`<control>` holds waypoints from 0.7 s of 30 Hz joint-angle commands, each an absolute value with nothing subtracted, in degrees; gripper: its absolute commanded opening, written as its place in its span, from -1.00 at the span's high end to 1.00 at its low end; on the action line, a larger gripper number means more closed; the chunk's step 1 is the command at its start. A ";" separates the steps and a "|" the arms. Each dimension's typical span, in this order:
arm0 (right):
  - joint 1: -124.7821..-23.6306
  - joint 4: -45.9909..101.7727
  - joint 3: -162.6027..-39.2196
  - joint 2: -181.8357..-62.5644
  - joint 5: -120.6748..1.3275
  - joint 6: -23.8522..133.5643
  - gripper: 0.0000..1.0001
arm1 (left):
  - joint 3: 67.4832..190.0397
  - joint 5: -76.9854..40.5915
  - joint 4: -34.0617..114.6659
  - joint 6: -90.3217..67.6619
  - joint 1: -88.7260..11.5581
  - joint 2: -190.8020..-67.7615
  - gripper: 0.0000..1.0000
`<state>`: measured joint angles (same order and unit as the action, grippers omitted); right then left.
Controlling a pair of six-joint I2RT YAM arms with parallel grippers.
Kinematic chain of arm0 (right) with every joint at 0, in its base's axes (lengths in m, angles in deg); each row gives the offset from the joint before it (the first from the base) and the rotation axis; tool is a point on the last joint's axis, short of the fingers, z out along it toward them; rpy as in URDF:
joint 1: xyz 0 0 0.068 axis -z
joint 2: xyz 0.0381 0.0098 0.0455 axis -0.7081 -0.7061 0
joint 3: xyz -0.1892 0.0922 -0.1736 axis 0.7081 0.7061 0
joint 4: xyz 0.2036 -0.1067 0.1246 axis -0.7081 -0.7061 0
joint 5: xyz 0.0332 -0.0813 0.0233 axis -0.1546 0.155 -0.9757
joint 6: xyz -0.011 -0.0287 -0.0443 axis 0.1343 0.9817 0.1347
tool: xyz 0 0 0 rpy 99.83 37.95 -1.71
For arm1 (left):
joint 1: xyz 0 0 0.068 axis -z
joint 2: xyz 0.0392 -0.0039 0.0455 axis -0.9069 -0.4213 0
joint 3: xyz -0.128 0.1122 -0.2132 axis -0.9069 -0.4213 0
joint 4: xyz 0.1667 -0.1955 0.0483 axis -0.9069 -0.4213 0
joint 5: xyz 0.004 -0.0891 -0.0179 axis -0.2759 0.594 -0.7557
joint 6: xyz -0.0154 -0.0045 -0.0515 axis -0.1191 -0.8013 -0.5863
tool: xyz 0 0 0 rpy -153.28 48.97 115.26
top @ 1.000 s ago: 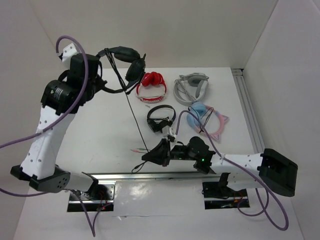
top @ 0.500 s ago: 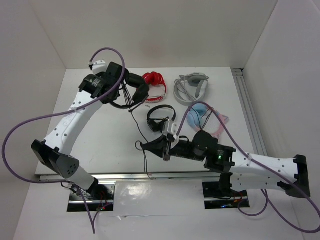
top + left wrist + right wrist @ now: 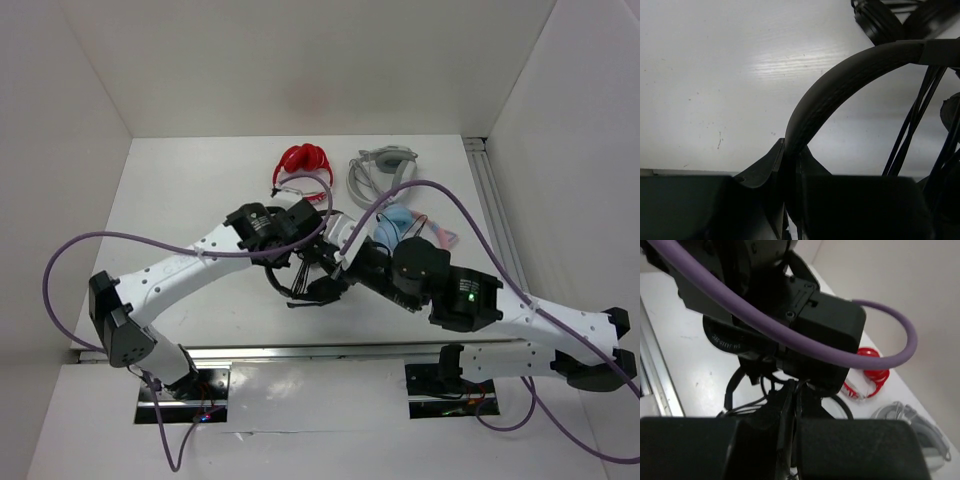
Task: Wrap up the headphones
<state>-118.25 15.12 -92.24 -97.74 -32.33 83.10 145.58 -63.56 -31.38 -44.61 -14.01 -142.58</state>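
The black headphones are held above mid-table, mostly hidden beneath both wrists in the top view. Their padded headband (image 3: 850, 75) arcs up out of my left gripper (image 3: 790, 162), which is shut on it. Strands of thin black cable (image 3: 912, 132) hang at the right of that view, and the headband shows below the left gripper (image 3: 303, 256). My right gripper (image 3: 323, 290) meets it from the right. In the right wrist view that gripper (image 3: 794, 392) is shut on the cable (image 3: 742, 374), close under the left wrist.
Red headphones (image 3: 304, 163) and a grey pair (image 3: 384, 168) lie at the back. A blue and pink pair (image 3: 418, 227) lies behind the right arm. An aluminium rail (image 3: 497, 220) runs along the right side. White walls enclose the table on three sides.
My left arm has swung from the back left corner down to mid-table, carrying the headphones. My right gripper has moved up and back to meet it, still on the cable.
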 commanded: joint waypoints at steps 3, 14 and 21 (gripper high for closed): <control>-118.73 12.84 -96.12 -97.46 -18.04 90.58 1.00 | 145.81 -61.63 -32.55 -41.24 -8.05 -135.44 1.00; -117.60 21.80 -87.60 -92.36 -8.80 97.09 1.00 | 138.59 -48.97 -31.50 -35.35 -4.09 -124.20 1.00; -110.14 33.75 -81.36 -95.87 -14.73 95.61 1.00 | 139.65 -40.35 -29.04 -31.49 -4.09 -117.69 1.00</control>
<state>-115.10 22.31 -82.18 -95.44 -14.56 95.82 138.54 -46.45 -28.72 -35.50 -4.40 -120.75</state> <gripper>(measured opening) 0.059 0.205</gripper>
